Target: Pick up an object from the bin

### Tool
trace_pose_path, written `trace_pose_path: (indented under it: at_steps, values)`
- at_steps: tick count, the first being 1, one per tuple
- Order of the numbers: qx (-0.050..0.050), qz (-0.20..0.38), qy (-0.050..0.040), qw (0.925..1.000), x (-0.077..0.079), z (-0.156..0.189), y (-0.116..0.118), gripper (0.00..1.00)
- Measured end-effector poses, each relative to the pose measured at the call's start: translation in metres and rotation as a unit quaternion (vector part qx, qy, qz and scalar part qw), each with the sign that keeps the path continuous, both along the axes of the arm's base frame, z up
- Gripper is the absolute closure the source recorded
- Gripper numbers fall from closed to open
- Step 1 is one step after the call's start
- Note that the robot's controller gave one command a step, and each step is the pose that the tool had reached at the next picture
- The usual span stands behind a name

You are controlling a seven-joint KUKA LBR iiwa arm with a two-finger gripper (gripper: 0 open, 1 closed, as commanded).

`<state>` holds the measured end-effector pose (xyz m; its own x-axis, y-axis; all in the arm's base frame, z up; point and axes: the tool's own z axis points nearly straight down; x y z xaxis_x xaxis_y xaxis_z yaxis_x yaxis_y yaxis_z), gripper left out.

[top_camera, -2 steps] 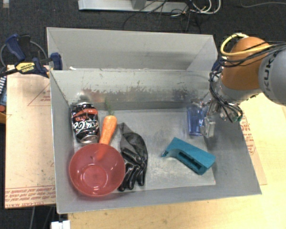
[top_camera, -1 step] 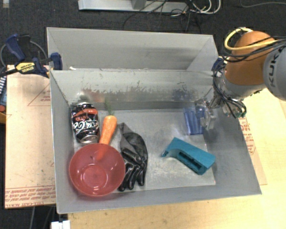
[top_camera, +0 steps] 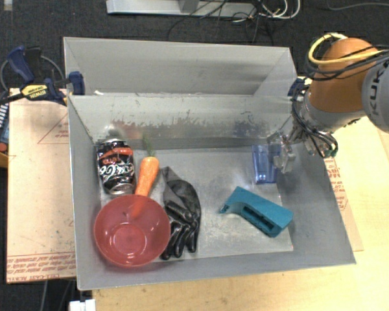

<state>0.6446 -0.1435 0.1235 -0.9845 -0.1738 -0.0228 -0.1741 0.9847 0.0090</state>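
Observation:
My gripper [top_camera: 283, 155] hangs low at the bin's right side, close to the right wall. A small translucent blue block [top_camera: 263, 166] stands right beside it on its left, touching or nearly touching it; whether it is gripped I cannot tell. A teal plastic wedge-shaped piece with a slot [top_camera: 258, 211] lies on the floor a little below and to the left of the gripper.
On the left side lie a Coca-Cola can [top_camera: 115, 166], an orange carrot [top_camera: 146, 177], a red bowl [top_camera: 130, 232] and a black glove [top_camera: 181, 211]. The arm with its orange cover reaches in over the right rim.

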Motion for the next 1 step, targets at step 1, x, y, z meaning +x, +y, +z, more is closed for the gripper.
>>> trace_pose_path:
  at_steps: [1]
  values:
    - [0.000, 0.000, 0.0005, 1.0000, 0.0000, 0.0035, 0.0003, 1.00]
